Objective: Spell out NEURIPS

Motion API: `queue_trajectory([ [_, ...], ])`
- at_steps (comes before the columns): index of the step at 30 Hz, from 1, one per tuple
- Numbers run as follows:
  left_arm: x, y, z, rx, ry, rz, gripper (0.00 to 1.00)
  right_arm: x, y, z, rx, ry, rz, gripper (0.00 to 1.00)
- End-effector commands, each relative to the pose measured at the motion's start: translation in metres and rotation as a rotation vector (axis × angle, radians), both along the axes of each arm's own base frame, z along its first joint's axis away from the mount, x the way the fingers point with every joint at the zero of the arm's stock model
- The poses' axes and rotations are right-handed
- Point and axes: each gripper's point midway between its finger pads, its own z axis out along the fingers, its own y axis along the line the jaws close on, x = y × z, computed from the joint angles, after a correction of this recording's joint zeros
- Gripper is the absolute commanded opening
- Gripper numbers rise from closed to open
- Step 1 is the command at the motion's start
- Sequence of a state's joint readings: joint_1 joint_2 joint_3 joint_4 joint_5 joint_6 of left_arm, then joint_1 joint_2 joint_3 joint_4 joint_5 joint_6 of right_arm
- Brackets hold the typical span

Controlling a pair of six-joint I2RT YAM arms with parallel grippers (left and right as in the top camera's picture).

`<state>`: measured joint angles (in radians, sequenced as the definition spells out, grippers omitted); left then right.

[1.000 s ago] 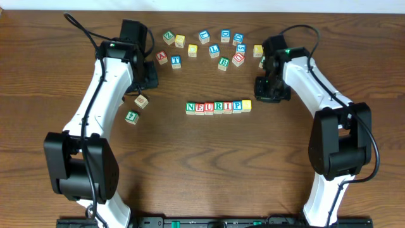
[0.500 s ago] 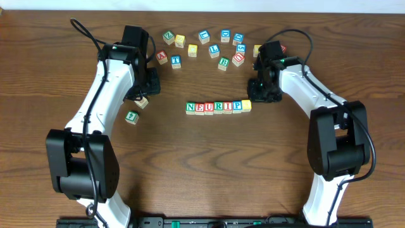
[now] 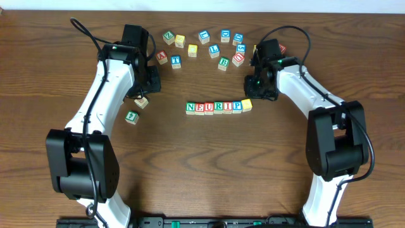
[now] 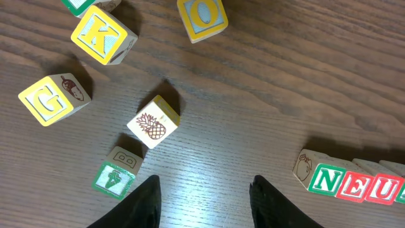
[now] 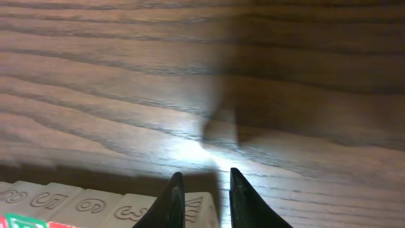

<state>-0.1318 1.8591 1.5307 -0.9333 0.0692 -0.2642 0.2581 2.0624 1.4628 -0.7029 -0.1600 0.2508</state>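
The cubes stand in a row at the table's middle: green N (image 3: pixel 190 107), red E (image 3: pixel 199 107), red U (image 3: pixel 209 107), green R (image 3: pixel 218 107), red I (image 3: pixel 227 107), blue P (image 3: pixel 236 107). A plain yellowish cube (image 3: pixel 246 104) sits slightly askew at the right end. My right gripper (image 3: pixel 255 95) hovers just behind that end. In the right wrist view its jaws (image 5: pixel 205 172) stand a narrow gap apart over the end cube (image 5: pixel 204 208), gripping nothing. My left gripper (image 3: pixel 150 85) (image 4: pixel 204 183) is open and empty, left of the N (image 4: pixel 327 180).
An arc of loose letter cubes (image 3: pixel 209 44) lies at the back. A pineapple cube (image 3: pixel 140 101) (image 4: pixel 154 121) and a green cube (image 3: pixel 131 117) (image 4: pixel 114 178) sit by the left gripper. Yellow G (image 4: pixel 47 101), K (image 4: pixel 101 38) and O (image 4: pixel 202 18) cubes lie beyond.
My right gripper has swung left toward the row's yellowish end, and its jaws have parted a little. The yellowish cube now sits slightly turned. The left arm shifted slightly, then held still.
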Motion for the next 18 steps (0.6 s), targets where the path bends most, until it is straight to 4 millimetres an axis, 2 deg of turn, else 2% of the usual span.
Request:
queue_trajectory([
  [1,-0.001,0.001,-0.006,0.006,0.016,-0.007,0.45,-0.002,0.007,0.004,0.000,-0.017,0.028,0.19],
  [18,0.001,0.001,-0.006,0.005,0.008,-0.007,0.45,-0.014,0.004,0.001,-0.016,0.034,0.029,0.16],
])
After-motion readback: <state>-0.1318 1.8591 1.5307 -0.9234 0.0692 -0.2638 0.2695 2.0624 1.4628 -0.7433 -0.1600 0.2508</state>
